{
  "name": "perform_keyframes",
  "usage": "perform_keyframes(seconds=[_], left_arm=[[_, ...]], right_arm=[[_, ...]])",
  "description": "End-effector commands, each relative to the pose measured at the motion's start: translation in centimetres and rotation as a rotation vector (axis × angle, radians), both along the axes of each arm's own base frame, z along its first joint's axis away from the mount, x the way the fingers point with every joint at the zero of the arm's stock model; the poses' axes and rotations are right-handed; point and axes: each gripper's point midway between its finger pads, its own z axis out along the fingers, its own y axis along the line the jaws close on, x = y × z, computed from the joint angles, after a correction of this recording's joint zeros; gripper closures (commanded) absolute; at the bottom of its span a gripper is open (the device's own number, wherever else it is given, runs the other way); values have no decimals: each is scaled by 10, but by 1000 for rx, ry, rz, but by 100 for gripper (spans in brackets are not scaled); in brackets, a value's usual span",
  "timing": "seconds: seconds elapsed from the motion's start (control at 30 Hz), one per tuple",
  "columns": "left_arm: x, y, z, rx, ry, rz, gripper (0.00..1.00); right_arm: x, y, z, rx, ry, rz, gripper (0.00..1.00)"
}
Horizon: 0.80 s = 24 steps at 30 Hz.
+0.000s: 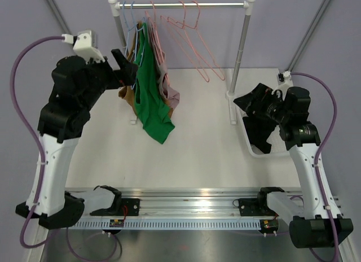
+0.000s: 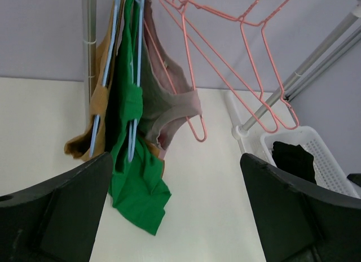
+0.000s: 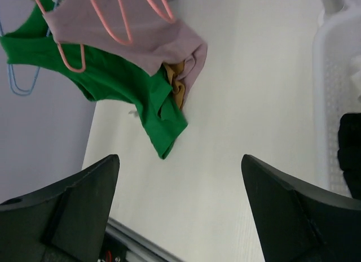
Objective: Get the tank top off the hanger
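Note:
A green tank top (image 1: 149, 98) hangs on a light blue hanger (image 2: 137, 75) at the left end of the rail, its hem draped on the table. The left wrist view shows the green tank top (image 2: 132, 177) straight ahead and low. My left gripper (image 1: 127, 64) is raised just left of it, open and empty; its jaws (image 2: 176, 160) stand wide apart. My right gripper (image 1: 248, 101) hovers over the white basket (image 1: 248, 139), open with nothing between its fingers (image 3: 180, 158). In the right wrist view the tank top (image 3: 124, 84) lies far ahead.
A mauve garment (image 1: 169, 87) on a pink hanger and a tan garment (image 1: 127, 92) hang against the green one. Empty pink hangers (image 1: 197, 42) fill the rail's middle. The rack's right post (image 1: 240, 59) stands by the basket, which holds a black garment (image 1: 260, 135).

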Motion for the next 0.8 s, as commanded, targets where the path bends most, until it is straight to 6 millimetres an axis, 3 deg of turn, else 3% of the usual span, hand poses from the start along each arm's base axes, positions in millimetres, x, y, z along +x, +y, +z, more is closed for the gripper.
perform_keyframes(seconds=[0.0, 0.07, 0.13, 0.17, 0.23, 0.3, 0.33, 0.37, 0.4, 0.47, 0.5, 0.57, 0.77], left_arm=[[30, -12, -7, 65, 54, 12, 1], [40, -19, 5, 63, 36, 7, 1], [63, -26, -6, 82, 72, 27, 1], [67, -27, 3, 79, 52, 38, 1], [87, -34, -10, 122, 81, 64, 1], [99, -39, -3, 137, 60, 87, 2], [102, -48, -2, 148, 50, 76, 3], [117, -59, -15, 171, 76, 70, 7], [118, -64, -3, 164, 47, 67, 10], [137, -76, -20, 185, 75, 70, 17], [142, -80, -15, 177, 59, 75, 21], [155, -88, -29, 185, 76, 75, 24], [189, -87, -49, 198, 63, 179, 32]], right_arm=[[-15, 29, -18, 135, 70, 157, 4], [-23, 29, -21, 137, 70, 155, 6], [-33, 29, -26, 137, 77, 156, 7], [-37, 30, -32, 139, 90, 160, 7], [-45, 31, -32, 145, 78, 171, 8], [-51, 32, -39, 147, 90, 180, 9], [-55, 32, -39, 143, 86, 183, 9], [-57, 31, -44, 140, 94, 182, 9], [-59, 33, -45, 142, 96, 191, 10], [-63, 33, -49, 144, 97, 195, 11], [-65, 33, -49, 144, 95, 200, 11], [-69, 34, -49, 151, 95, 204, 11], [-80, 36, -41, 159, 68, 222, 14]])
